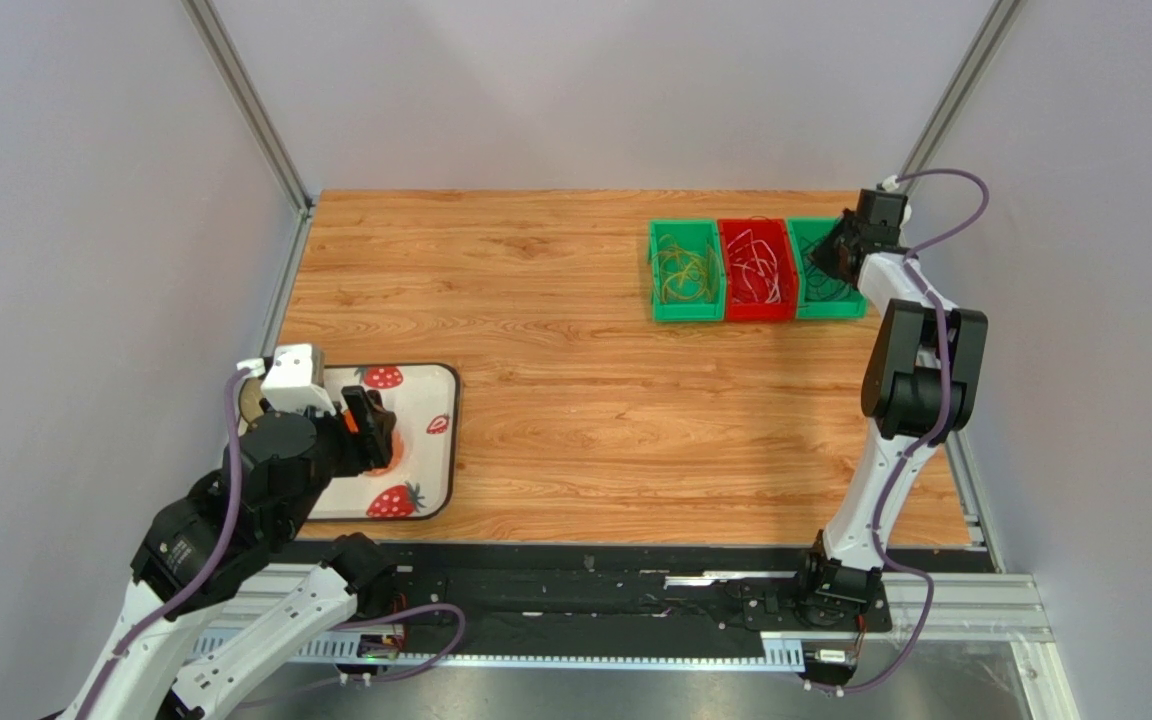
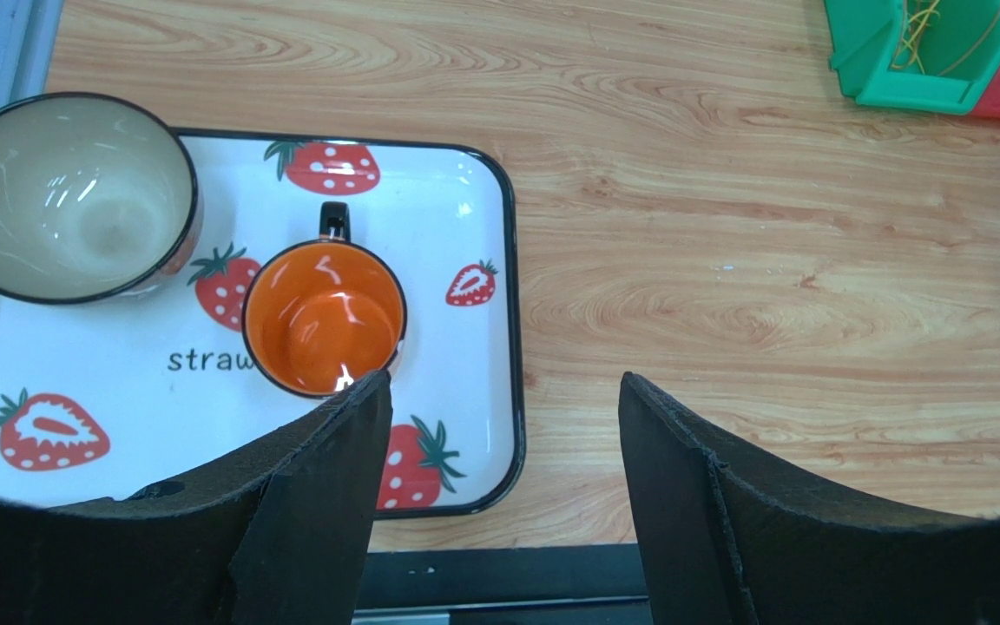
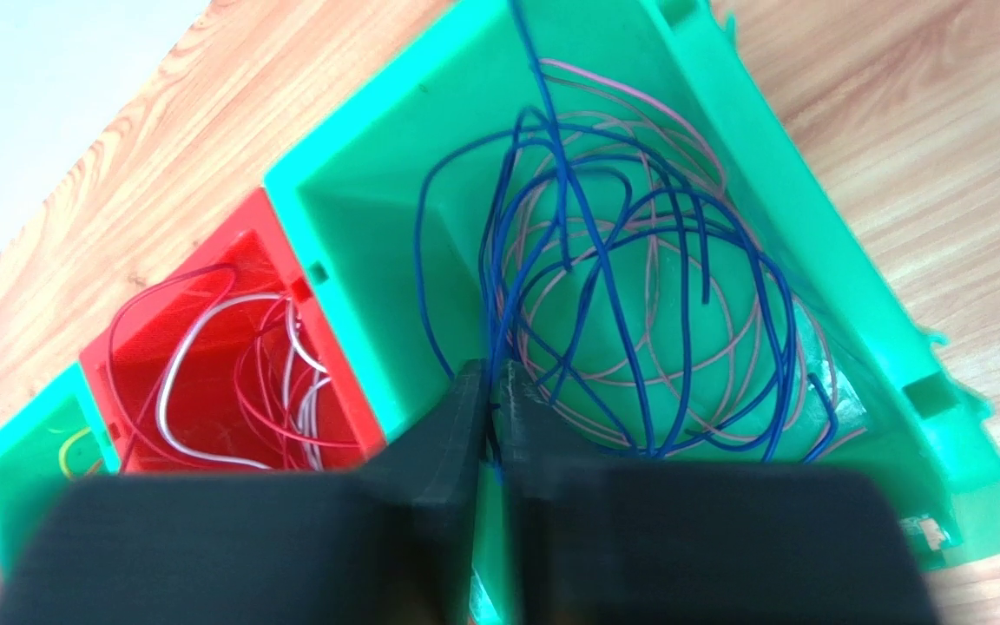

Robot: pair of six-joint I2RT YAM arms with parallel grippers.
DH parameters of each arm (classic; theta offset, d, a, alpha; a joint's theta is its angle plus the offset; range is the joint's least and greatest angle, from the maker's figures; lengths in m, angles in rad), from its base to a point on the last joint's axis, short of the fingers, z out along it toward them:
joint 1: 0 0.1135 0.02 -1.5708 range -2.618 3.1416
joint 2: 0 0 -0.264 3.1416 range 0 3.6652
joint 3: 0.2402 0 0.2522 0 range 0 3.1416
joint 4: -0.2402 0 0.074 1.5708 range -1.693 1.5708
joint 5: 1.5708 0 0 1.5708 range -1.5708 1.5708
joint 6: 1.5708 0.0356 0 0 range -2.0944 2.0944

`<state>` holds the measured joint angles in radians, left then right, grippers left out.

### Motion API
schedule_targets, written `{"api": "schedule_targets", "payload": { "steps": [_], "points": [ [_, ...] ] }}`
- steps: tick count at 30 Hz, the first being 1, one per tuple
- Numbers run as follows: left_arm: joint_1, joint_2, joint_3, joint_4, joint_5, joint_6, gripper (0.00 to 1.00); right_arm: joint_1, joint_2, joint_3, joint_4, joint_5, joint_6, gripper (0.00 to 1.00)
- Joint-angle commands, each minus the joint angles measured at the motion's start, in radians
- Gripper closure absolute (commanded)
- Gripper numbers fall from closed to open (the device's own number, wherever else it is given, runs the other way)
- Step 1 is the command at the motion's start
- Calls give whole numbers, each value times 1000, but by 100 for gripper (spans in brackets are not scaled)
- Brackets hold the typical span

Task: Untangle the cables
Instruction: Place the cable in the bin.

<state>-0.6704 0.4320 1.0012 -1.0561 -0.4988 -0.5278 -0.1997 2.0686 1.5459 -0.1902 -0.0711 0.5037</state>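
The cables lie sorted in three bins at the back right of the table. Blue cables and pink cables loop inside the right green bin. Red and white cables fill the red bin, and a yellow cable shows in the left green bin. My right gripper hangs over the right green bin, its jaws shut on a single blue strand. My left gripper is open and holds nothing, above the corner of a strawberry tray at the near left.
An orange cup and a pale bowl stand on the strawberry tray. The three bins sit side by side, the left green one and the red one. Grey walls close in the table on both sides.
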Motion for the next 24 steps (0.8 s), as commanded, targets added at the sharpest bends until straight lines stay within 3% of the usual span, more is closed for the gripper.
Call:
{"api": "schedule_targets", "payload": {
  "steps": [1, 3, 9, 24],
  "points": [
    [11, -1, -6, 30, 8, 8, 27, -1, -61, 105, -35, -4, -25, 72],
    [12, -4, -6, 33, 6, 8, 27, 0, -85, 126, -55, -4, -36, 55],
    [12, -4, -6, 31, 8, 9, 27, 16, -174, 160, -121, 22, -70, 32],
    [14, -22, -10, 36, 14, 11, 27, 140, -565, -70, -199, 71, -88, 35]
  ]
}}
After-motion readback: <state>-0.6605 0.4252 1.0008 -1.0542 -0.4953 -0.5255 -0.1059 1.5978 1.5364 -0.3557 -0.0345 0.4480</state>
